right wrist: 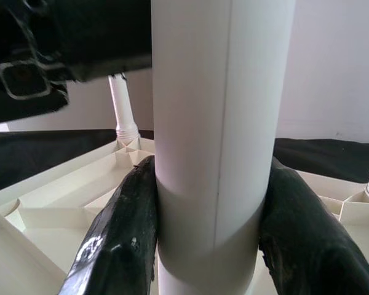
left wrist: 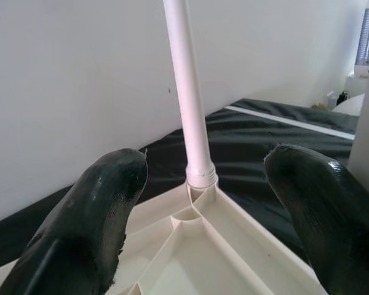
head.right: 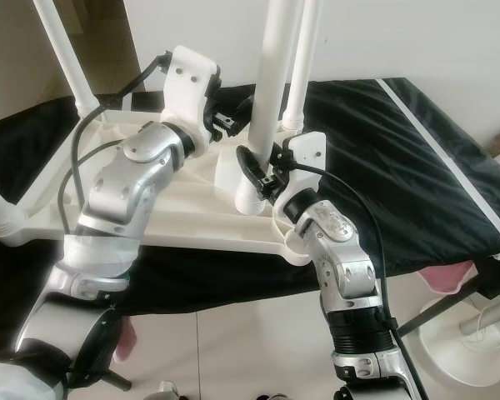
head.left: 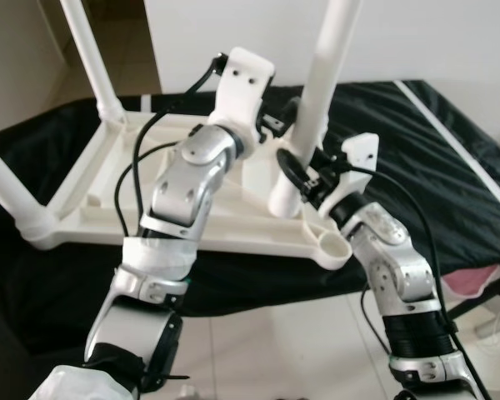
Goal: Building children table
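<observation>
The white plastic table [head.left: 108, 196] lies upside down on a black-covered work table. A loose white leg [head.left: 317, 100] stands tilted on its ribbed underside, with its foot inboard of the open corner socket [head.left: 335, 248]. My right gripper [right wrist: 212, 203] is shut on this leg low down, one black finger [right wrist: 120, 233] on each side. My left gripper [left wrist: 206, 178] is open just left of the same leg, higher up, with nothing between its fingers [left wrist: 92, 221]. Beyond it, another leg [left wrist: 187, 92] stands upright in the far corner socket. Two more legs [head.left: 92, 58] rise on the left side.
The black sheet [head.left: 450, 167] covers the work table to the right and front. White tiled floor [head.left: 275, 350] lies below my arms. A round white stand base [head.right: 475, 342] and a pink item [head.left: 471, 283] are on the floor at right. A white wall stands behind.
</observation>
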